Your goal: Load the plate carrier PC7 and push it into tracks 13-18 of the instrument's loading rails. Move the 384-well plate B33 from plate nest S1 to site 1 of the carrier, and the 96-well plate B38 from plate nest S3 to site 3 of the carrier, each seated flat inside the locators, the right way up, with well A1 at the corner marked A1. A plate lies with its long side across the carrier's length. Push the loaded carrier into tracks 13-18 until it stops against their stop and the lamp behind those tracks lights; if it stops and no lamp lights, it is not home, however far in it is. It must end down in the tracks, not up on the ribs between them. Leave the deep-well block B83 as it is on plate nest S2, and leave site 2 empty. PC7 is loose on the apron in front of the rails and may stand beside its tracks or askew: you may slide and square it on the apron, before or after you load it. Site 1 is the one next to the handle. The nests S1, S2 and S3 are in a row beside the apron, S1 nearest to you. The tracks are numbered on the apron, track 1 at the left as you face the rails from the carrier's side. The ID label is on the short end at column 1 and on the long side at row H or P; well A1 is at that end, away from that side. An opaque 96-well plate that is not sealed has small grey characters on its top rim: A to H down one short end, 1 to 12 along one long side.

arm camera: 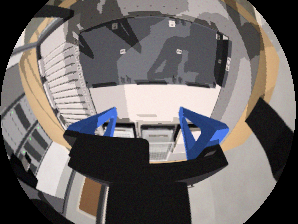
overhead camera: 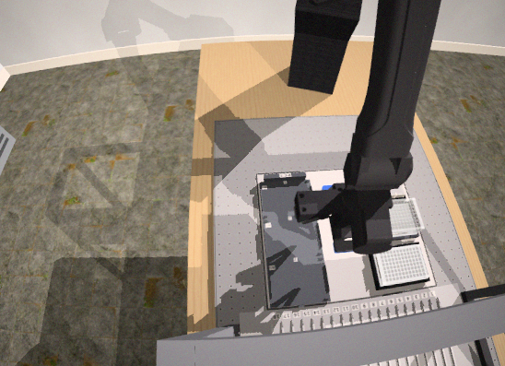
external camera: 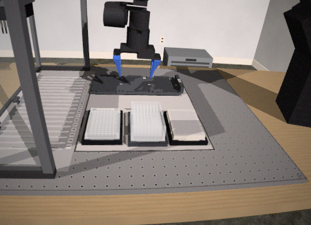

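The dark plate carrier PC7 (external camera: 136, 85) lies empty on the apron, its handle end (external camera: 179, 81) away from the rails; it also shows in the overhead view (overhead camera: 292, 240) and the wrist view (arm camera: 156, 52). Three nests stand in a row beside it. The 384-well plate B33 (external camera: 185, 125) is in the nest farthest from the rails. The tall clear deep-well block B83 (external camera: 147, 121) is in the middle. The 96-well plate B38 (external camera: 103, 127) (overhead camera: 402, 265) is nearest the rails. My gripper (external camera: 135, 75) (arm camera: 147, 110) is open and empty, blue fingers pointing down, raised over the carrier's near edge.
The loading rails (external camera: 54, 105) (overhead camera: 357, 308) lie at the carrier's far end, with track numbers along the apron edge (external camera: 76, 119). A grey instrument frame post (external camera: 28, 85) stands at the front left. My arm hides the nest of B33 in the overhead view.
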Action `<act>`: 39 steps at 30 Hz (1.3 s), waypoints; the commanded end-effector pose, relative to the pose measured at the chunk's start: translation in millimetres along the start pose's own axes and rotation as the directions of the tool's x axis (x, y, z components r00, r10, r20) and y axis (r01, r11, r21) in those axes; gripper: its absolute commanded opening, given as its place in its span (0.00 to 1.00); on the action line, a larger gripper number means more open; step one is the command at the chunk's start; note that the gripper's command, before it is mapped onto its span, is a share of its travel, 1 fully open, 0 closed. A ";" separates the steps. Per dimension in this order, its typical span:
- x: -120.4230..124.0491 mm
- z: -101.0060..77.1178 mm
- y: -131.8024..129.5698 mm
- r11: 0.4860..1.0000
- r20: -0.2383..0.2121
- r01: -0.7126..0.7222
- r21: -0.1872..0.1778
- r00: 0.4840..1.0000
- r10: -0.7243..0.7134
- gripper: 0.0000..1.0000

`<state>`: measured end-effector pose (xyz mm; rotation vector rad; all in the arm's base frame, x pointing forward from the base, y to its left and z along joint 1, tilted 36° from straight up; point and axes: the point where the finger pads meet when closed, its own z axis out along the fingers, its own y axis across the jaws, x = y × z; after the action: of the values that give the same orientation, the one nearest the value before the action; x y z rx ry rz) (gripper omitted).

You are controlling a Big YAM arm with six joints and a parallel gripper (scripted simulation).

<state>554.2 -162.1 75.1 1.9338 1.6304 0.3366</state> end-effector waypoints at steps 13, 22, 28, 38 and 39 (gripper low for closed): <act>8.6 -59.1 -0.5 1.000 -0.007 0.007 0.000 1.000 -0.007 1.00; 12.4 -42.6 -13.5 0.999 -0.011 0.015 0.041 1.000 -0.015 1.00; 12.4 -42.6 -13.5 0.999 -0.011 0.015 0.041 1.000 -0.015 1.00; 39.5 -42.4 22.2 1.000 -0.008 0.007 0.008 1.000 -0.007 1.00; 45.5 -41.5 25.5 1.000 -0.008 0.007 0.008 1.000 -0.007 1.00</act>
<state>540.2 -129.9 111.4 1.9362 1.6377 0.3168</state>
